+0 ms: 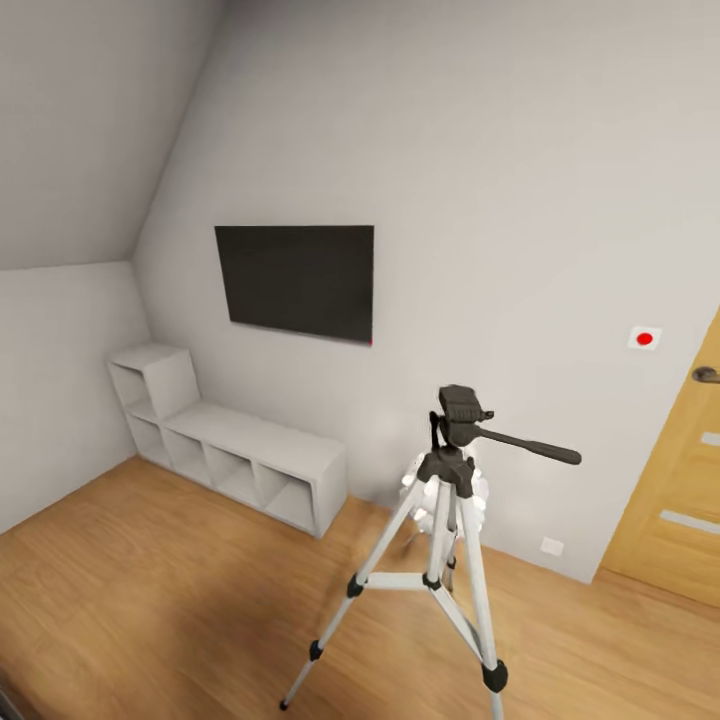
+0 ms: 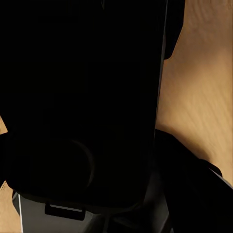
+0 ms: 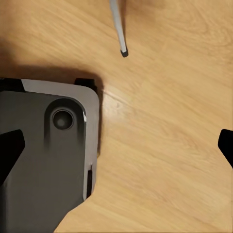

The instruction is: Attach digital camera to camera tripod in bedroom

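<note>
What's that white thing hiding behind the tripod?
Behind the camera tripod, a white spiky lamp shows between its legs; most of it is covered, so its full shape cannot be seen.

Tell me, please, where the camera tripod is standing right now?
In the head view, the camera tripod stands on the wood floor at lower centre-right, in front of the grey wall, between the cube shelf and the oak door.

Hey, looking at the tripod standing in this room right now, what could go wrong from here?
1. The silver-legged camera tripod stands on splayed thin legs; driving closer may clip a black foot and tip it.
2. Its long black pan handle juts toward the oak door, where an arm might snag it.
3. A white spiky lamp sits right behind and may get bumped.
</note>
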Tool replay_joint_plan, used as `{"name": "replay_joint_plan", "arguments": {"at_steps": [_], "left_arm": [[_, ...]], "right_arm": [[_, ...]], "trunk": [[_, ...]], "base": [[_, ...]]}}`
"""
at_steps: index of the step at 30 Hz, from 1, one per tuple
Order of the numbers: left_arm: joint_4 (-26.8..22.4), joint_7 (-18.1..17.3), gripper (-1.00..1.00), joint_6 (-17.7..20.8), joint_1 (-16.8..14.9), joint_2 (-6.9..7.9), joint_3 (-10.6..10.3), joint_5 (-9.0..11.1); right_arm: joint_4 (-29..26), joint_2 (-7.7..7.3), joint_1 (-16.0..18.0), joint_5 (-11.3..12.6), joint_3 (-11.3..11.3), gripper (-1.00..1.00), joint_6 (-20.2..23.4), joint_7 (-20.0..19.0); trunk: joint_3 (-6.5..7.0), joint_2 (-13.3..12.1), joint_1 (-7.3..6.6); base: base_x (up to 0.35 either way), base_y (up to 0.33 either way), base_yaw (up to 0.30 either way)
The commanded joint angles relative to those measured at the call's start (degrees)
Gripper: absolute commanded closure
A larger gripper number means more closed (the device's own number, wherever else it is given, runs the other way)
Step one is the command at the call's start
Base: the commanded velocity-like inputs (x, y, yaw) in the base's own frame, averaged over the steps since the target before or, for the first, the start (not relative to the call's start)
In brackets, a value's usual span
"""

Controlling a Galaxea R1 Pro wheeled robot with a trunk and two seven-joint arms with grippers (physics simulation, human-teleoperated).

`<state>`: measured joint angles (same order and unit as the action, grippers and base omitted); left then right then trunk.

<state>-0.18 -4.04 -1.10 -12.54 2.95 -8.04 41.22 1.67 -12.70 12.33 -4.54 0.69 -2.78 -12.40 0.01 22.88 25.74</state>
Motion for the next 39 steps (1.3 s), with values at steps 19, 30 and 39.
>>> {"name": "replay_joint_plan", "arguments": {"at_steps": [19, 30, 39], "left_arm": [[0.1, -0.4, 1.0, -0.1, 0.0, -0.05, -0.5, 0.5], [0.2, -0.4, 1.0, 0.0, 0.0, -0.05, -0.5, 0.5], [0.2, -0.4, 1.0, 0.0, 0.0, -0.05, -0.5, 0.5]], "right_arm": [[0.2, 0.21, 0.1, -0.4, 0.1, -1.0, -0.5, 0.0], [0.2, 0.36, 0.1, -0.3, 0.2, -1.0, -0.4, 0.0], [0.2, 0.39, 0.1, -0.3, 0.2, -1.0, -0.4, 0.0]], "trunk": [[-0.02, 0.0, 0.04], [-0.02, 0.0, 0.04], [-0.02, 0.0, 0.04]], "base": [[0.109, 0.119, 0.0], [0.001, 0.001, -0.11], [0.0, 0.0, -0.236]]}}
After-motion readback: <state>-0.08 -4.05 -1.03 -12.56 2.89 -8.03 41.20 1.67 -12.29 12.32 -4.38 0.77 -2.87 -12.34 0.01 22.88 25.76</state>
